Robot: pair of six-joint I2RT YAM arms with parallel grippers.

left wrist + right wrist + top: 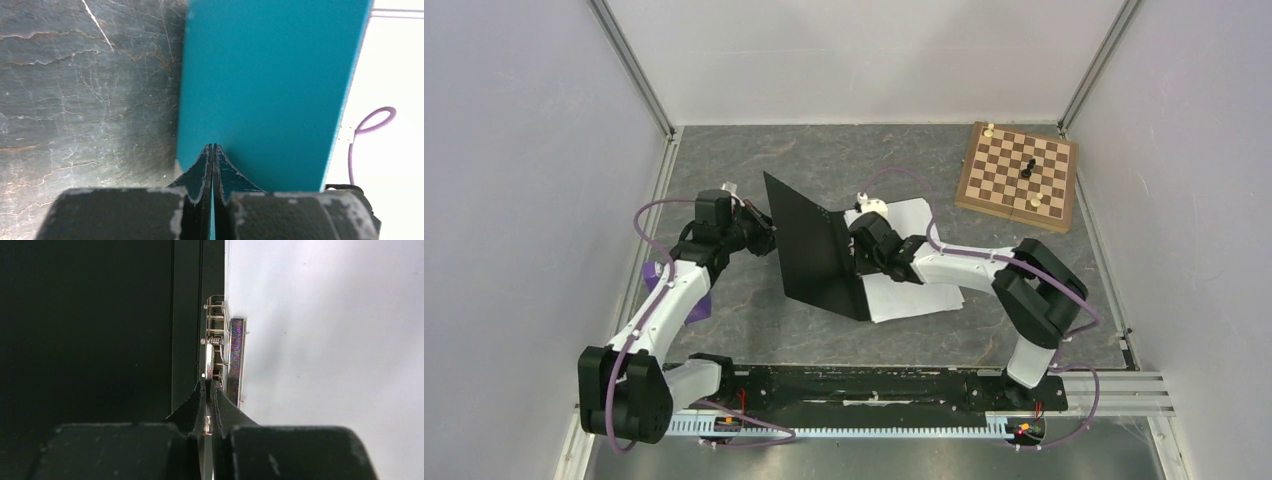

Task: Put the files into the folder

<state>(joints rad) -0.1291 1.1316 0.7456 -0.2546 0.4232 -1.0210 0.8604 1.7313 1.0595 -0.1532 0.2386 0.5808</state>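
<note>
Teal outside and black inside, the folder (814,250) stands half open on the grey table (754,330), its raised cover pinched at the edge by the left gripper (212,148), while the right gripper (207,385) is clamped on the metal clip (235,355) beside the white files (325,340) lying on its flat half.

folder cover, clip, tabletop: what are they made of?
folder cover: likely thin plastic or coated card, smooth matte teal outside, black inside.
clip: metal, shiny silver with a visible spring.
tabletop: dark grey stone-look surface, veined; real stone or print, can't tell.
</note>
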